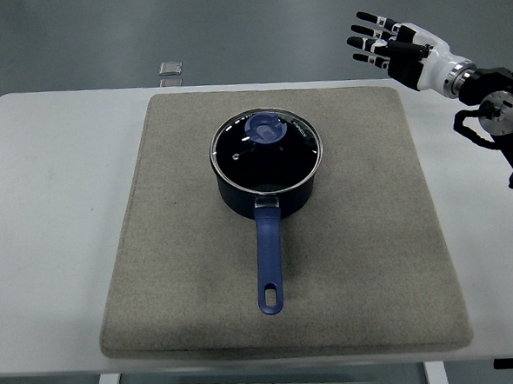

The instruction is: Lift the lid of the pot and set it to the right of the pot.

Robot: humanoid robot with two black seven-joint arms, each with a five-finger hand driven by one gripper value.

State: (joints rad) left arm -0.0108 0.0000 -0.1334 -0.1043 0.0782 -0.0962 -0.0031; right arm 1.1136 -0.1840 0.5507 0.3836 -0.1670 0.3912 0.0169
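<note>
1. Robot hand (385,45), right arm: white palm, black fingers. It hangs in the air past the far right corner of the mat, fingers spread apart and pointing left. It holds nothing and touches nothing. The left arm does not show.
2. Pot (265,190): dark blue, one long handle (269,261) running toward the near edge of the worktop. It sits well apart from the robot hand, to the hand's left, lower and nearer the robot, about the middle of the mat.
3. Lid (266,148): glass with a metal rim, seated flat on the pot and not yet lifted. Its blue knob (267,130) stands at the centre.
4. Mat (381,237): grey-brown, square, covering most of the white worktop (58,221). The bare stretch below the robot hand, between hand and pot, is the likely set-down place.
5. Small grey item (171,69): at the far worktop edge, far to the left of the robot hand; too small to identify.
6. Handling note, as a judgement: the step in hand is the reach. The robot hand should travel down and left to arrive over the knob, close the fingers around the knob only, and lift straight up so the rim clears the pot without dragging it.
</note>
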